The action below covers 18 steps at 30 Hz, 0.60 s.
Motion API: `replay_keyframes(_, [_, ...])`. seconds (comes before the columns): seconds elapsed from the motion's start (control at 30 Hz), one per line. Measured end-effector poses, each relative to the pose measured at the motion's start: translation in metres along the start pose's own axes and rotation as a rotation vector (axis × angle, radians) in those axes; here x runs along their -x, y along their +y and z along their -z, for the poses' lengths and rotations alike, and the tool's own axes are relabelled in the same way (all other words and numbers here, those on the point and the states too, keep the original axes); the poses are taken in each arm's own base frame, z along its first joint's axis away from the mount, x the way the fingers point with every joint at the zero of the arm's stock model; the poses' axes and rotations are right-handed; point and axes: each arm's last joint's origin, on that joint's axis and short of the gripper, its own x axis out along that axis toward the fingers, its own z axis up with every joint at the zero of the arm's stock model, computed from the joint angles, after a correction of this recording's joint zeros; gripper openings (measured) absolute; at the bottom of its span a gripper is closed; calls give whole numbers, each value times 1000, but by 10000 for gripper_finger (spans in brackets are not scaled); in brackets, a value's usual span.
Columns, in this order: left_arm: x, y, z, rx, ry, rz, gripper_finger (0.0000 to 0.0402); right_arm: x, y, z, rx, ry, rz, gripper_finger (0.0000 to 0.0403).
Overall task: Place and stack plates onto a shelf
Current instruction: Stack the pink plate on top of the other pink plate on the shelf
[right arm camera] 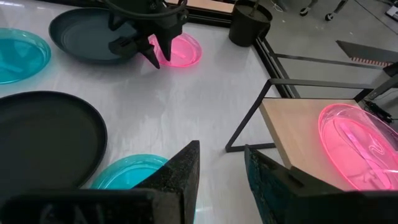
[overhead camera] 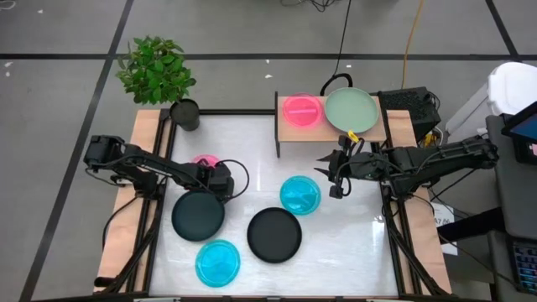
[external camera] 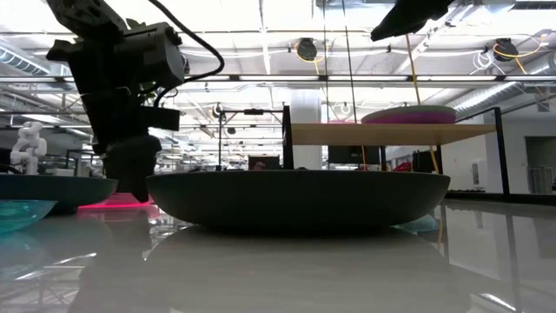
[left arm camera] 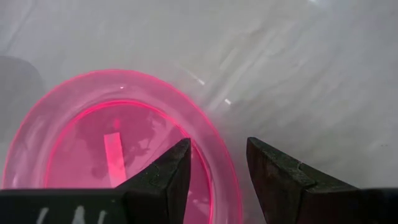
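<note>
My left gripper is open and points down over the table's left middle. It stands astride the rim of a pink plate that lies flat on the table. My right gripper is open and empty. It hovers in front of the shelf, above a cyan plate. On the shelf board rest a second pink plate and a pale green plate. In the low view a purple layer shows under the green one. Two black plates and another cyan plate lie on the table. My left gripper comes from above, one finger over the inside of the pink plate and the other outside it. The plate's rim lies in the gap. The plate sits flat on the table. Whether the fingers touch the rim I cannot tell.
A potted plant in a dark pot stands at the table's far left corner. The shelf's flat board and thin black legs border the table's far middle. Wooden rails run along both table sides.
</note>
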Motion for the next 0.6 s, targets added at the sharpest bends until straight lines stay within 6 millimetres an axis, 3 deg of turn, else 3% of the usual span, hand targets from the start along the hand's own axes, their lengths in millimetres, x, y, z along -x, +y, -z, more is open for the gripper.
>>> replay_keyframes(0.13, [0, 1, 1, -6, -5, -16, 156, 0, 0, 0, 0, 0, 0, 112])
replay_keyframes(0.4, [-4, 4, 7, -40, 13, -28, 94, -2, 1, 0, 3, 7, 0, 112])
replay_keyframes(0.6, [-4, 4, 7, -54, 11, -26, 78, -3, 1, 0, 4, 9, 0, 112])
